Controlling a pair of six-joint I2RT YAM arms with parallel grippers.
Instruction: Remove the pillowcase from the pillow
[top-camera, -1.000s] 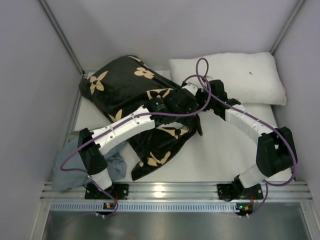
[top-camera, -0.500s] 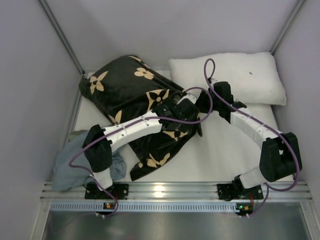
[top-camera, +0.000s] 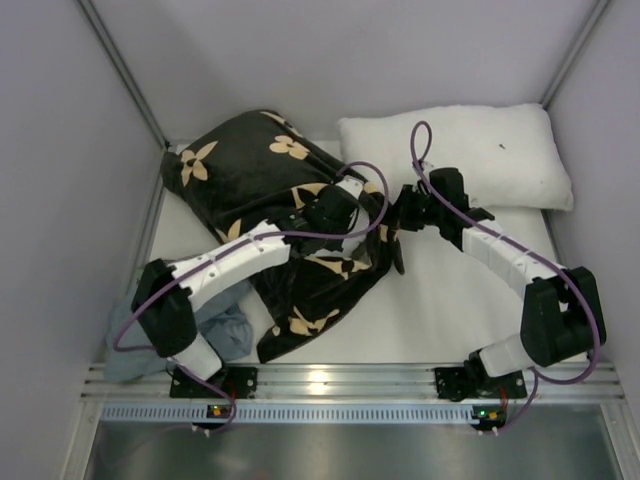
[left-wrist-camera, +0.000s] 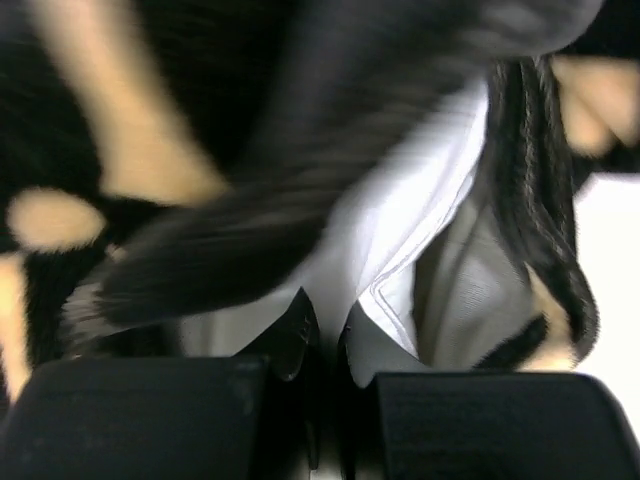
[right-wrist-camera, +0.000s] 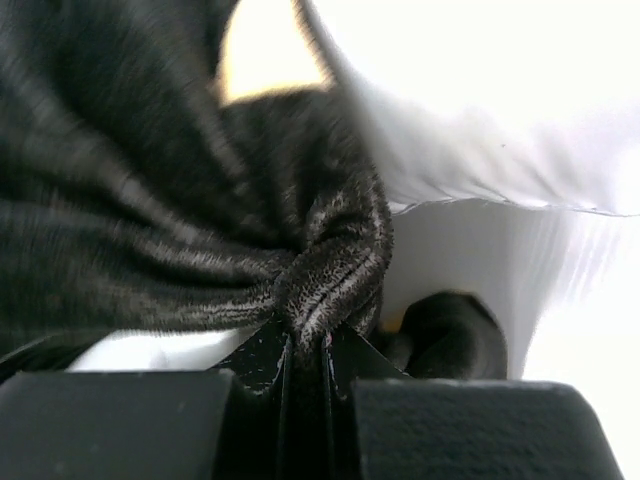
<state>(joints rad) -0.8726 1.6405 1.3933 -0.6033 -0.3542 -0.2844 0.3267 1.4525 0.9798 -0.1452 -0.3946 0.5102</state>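
Left tool: clenched, I pinch the white pillow.
Right tool: clenched on the pillowcase edge.
Way: pillow lies left; I should pull right.

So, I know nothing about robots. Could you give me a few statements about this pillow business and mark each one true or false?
1. The right fingers pinch a bunch of the black flowered pillowcase. True.
2. The pillow lies fully out of the pillowcase. False: only some of its white fabric shows at the cover's opening.
3. The left fingers stand wide open. False: they are closed, right at that white fabric.
4. A second white pillow lies uncovered at the far right. True.
5. The blue-grey cloth lies at the far right. False: it lies at the near left.
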